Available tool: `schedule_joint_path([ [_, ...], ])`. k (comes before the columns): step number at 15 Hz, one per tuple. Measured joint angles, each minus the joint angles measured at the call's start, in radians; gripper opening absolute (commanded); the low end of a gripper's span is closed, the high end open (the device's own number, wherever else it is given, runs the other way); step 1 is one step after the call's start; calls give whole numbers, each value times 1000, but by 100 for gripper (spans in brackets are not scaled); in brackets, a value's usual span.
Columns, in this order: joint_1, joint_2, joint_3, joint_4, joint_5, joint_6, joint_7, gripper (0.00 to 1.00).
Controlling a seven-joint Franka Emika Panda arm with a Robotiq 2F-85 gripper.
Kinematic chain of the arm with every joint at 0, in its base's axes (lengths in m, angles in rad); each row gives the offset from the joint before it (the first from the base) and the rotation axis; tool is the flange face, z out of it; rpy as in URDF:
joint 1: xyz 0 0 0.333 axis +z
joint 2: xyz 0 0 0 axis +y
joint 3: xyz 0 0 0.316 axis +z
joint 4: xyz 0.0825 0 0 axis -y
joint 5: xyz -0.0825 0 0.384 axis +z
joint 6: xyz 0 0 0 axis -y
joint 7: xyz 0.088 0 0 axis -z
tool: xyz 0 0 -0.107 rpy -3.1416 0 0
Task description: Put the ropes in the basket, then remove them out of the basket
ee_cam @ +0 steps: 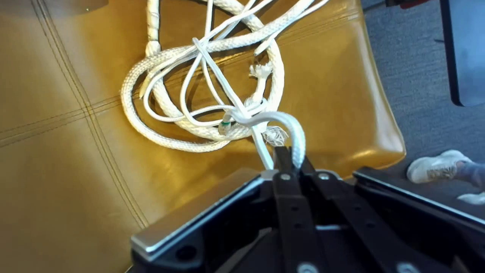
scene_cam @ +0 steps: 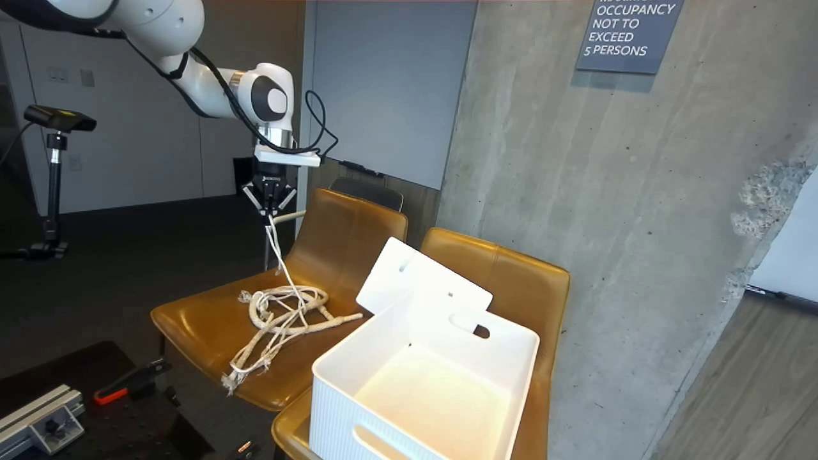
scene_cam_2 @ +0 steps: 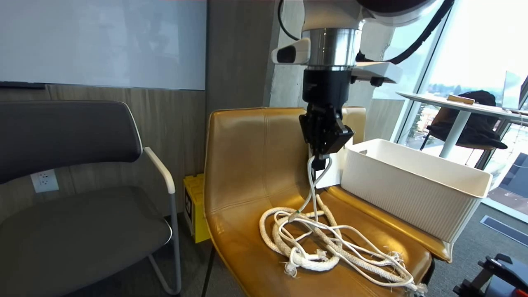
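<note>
A thick off-white rope lies coiled on a brown chair seat, seen in both exterior views (scene_cam: 339,321) (scene_cam_2: 317,264) and in the wrist view (ee_cam: 278,72). Thinner white rope (scene_cam: 286,271) is tangled with it. My gripper (scene_cam: 269,217) is above the pile, fingers down and shut on the thin white rope, which also shows in an exterior view (scene_cam_2: 312,181) and in the wrist view (ee_cam: 298,138). Its strands stretch from the fingertips (ee_cam: 291,153) down to the pile. The white basket (scene_cam: 364,409) stands on the neighbouring chair; its visible floor holds no rope. It also shows in an exterior view (scene_cam_2: 404,198).
A white panel (scene_cam: 418,271) leans behind the basket against the chair back. The brown chair back (scene_cam_2: 255,161) rises beside the gripper. A grey armchair (scene_cam_2: 82,235) and a yellow box (scene_cam_2: 200,206) stand nearby. A dark table (scene_cam: 96,377) with tools is in front.
</note>
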Motion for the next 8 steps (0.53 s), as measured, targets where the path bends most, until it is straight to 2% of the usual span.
schedule_joint_path([
  [4, -104, -60, 57, -131, 131, 145, 0, 1],
  [8, -114, -108, 63, -237, 126, 273, 21, 1],
])
